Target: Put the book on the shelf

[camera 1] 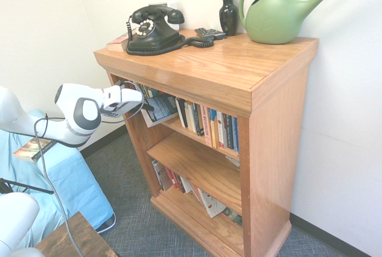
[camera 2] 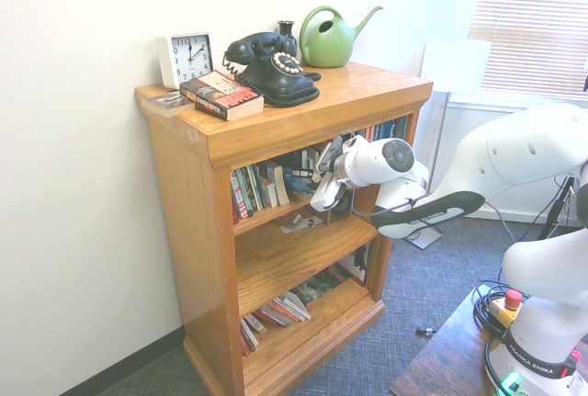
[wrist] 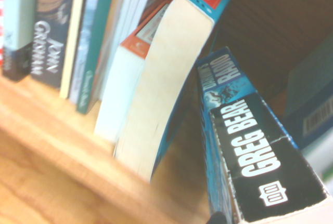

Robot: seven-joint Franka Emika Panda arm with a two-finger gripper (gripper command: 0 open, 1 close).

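Your gripper (camera 1: 145, 99) was at the upper shelf (camera 1: 179, 127), and the book (camera 1: 160, 108) sat tilted at its tip, partly inside beside the upright books (camera 1: 209, 124). The claw held it.
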